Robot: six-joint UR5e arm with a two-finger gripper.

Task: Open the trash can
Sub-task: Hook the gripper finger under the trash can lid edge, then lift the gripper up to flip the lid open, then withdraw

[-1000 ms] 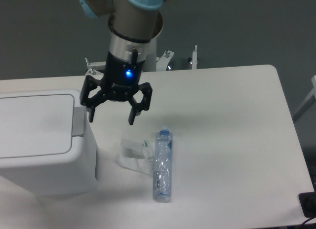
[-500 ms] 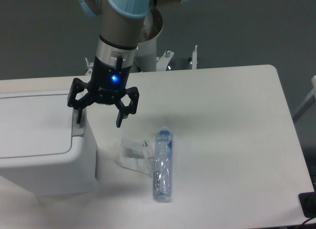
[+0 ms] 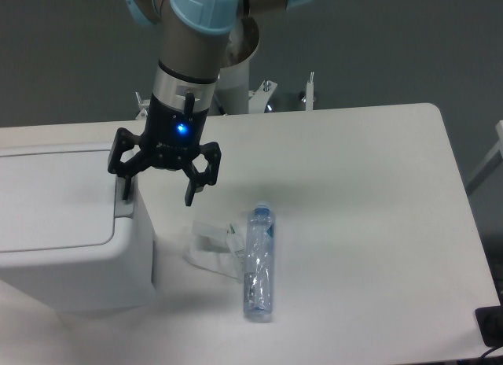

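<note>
One claw point(image 3: 159, 179), fingers spread apart, empty, poised over the grey push-bar point(image 3: 124, 196). Trash can point(image 3: 63, 223): left on surface point(image 3: 354, 184), lid shut. Advice: descend squarely, one fingertip pressing the bar's centre.

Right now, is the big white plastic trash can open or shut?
Shut: the big white plastic trash can's flat lid lies level.
</note>
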